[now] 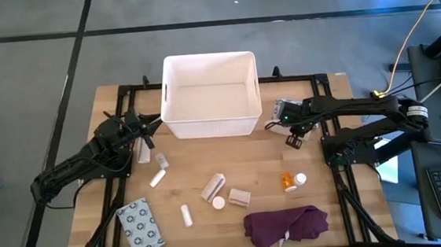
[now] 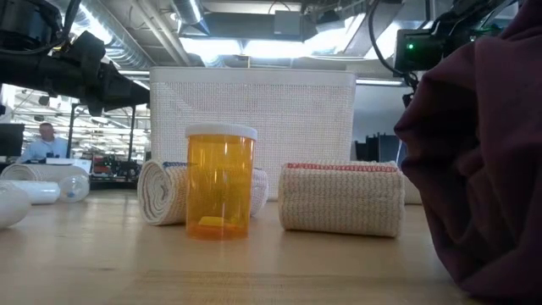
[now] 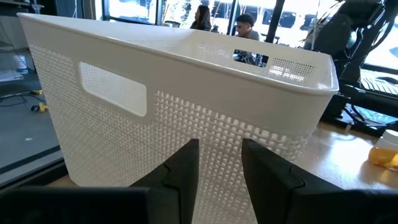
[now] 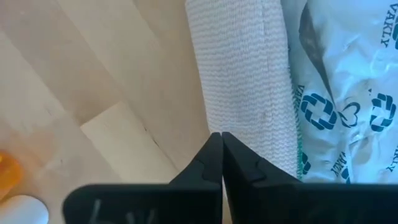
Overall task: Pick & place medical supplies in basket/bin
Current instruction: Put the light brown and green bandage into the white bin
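The bin (image 1: 211, 95) sits at the bench's (image 1: 92, 189) far edge, empty, so nothing is packed yet. Your right gripper (image 4: 221, 144) hangs beside it with jaws pressed together on nothing, over a roll (image 4: 242, 74) and packet (image 4: 339, 93). Your left gripper (image 3: 219, 163), jaws part-spread and empty, faces the bin's wall.

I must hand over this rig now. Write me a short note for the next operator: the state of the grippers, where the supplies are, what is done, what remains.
Left gripper: open, empty, beside the white bin's left front corner.
Right gripper: shut, empty, over a beige roll and patterned packet to the right of the bin.
On the table: orange pill bottle, two beige rolls, white tubes, another packet front left, purple cloth.
Done: no supplies visible in the bin.
Left: all of them.
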Robot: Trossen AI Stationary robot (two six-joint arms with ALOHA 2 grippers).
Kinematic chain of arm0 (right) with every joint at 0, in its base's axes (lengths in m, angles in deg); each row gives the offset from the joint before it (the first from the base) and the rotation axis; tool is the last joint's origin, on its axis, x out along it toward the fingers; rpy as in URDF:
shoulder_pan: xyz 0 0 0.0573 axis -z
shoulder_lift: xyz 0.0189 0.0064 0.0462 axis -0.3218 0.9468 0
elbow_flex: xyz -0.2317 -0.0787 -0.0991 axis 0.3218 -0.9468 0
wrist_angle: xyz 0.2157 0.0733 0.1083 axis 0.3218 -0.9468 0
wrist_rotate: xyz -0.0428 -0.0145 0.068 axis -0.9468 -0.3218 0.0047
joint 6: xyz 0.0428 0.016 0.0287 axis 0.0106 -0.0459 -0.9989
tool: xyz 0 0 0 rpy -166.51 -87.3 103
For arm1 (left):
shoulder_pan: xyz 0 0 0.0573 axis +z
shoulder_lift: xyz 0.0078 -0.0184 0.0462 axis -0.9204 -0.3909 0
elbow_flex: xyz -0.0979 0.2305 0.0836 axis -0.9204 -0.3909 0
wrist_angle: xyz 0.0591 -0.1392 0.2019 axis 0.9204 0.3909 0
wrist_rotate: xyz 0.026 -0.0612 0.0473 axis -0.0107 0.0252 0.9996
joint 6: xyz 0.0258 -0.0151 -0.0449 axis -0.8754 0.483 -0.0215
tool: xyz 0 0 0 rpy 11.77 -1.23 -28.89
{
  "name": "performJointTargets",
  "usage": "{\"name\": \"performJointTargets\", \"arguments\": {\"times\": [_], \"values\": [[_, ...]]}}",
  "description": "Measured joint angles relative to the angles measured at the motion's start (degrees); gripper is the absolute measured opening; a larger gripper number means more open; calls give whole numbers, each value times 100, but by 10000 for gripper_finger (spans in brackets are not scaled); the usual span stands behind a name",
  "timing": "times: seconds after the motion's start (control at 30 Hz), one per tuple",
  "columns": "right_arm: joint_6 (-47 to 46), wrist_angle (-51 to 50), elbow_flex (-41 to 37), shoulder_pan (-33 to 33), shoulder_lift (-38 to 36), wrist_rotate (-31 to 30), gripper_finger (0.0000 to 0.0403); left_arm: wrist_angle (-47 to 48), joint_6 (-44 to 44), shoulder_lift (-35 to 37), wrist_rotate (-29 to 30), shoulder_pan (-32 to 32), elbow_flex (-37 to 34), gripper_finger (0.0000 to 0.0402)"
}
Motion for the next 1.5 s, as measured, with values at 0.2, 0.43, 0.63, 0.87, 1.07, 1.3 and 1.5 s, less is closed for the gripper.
{"name": "performJointTargets", "arguments": {"times": [0.2,0.43,0.63,0.87,1.07,1.3,1.5], "values": [[-14,-3,0,0,0,-52,47,-2,1,1,0,-1,0,116],[-24,-5,0,-1,0,-103,194,-2,2,0,-2,0,0,116],[-26,2,0,-2,105,-103,273,-2,2,0,-2,-1,-1,116],[-125,0,2,-2,843,-288,284,-2,2,0,0,0,0,116],[-166,-43,2,0,1466,-416,266,-2,272,0,-2,-2,0,116],[-149,-46,10,-2,1893,-398,193,-2,293,1,-2,0,-1,116],[99,-146,56,0,1768,108,97,-2,293,0,-3,-1,-1,116]]}}
